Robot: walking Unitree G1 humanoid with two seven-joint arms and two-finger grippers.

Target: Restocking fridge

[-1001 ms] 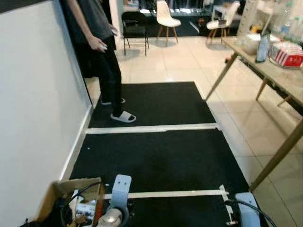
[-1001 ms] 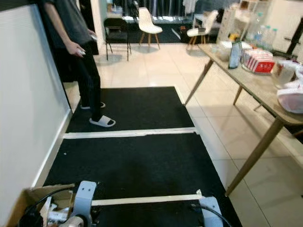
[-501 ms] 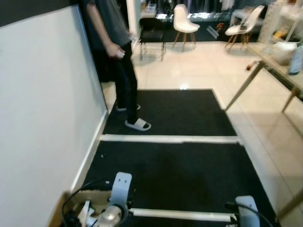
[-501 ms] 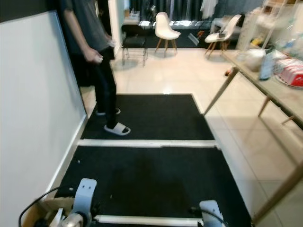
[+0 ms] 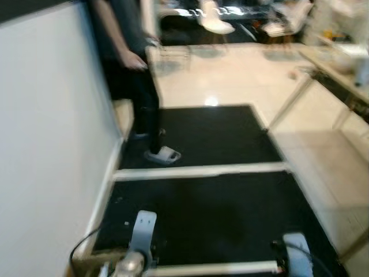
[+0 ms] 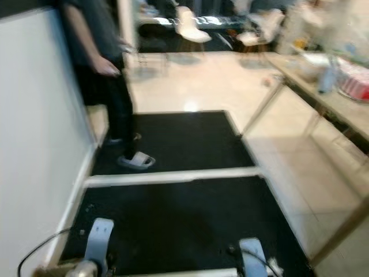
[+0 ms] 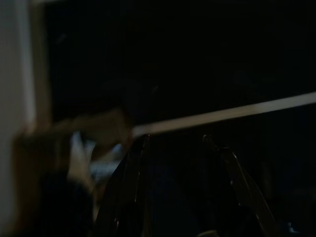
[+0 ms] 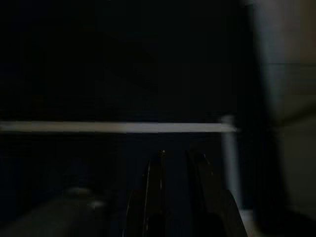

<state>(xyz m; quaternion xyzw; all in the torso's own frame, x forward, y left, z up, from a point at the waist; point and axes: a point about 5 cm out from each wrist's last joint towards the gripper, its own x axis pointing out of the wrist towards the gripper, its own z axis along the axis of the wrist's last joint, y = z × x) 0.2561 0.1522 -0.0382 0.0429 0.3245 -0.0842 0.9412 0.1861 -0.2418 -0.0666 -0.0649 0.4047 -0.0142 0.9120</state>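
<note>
Left eye view is blurred: I see a person (image 5: 130, 63) at 11 o'clock on the black mat (image 5: 213, 202). Left claw (image 7: 173, 148) hangs spread; right claw (image 8: 177, 160) hangs nearly pressed together.

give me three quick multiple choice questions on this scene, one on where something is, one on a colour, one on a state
1. Where does the person stand?
A. on the robot's left, by the white wall
B. behind the table on the right
C. seated on a chair at the back

2. What colour is the mat on the floor ahead?
A. red
B. black
C. green

3. How is the left gripper?
A. shut on a bottle
B. shut on a cloth
C. open and holding nothing

Answers:
1 A: the person's legs and a sandalled foot are beside the white wall, at the left edge of the mat.
2 B: the mat is black, crossed by pale tape strips.
3 C: the left wrist view shows a gap between its two fingers with only dark floor beyond.
</note>
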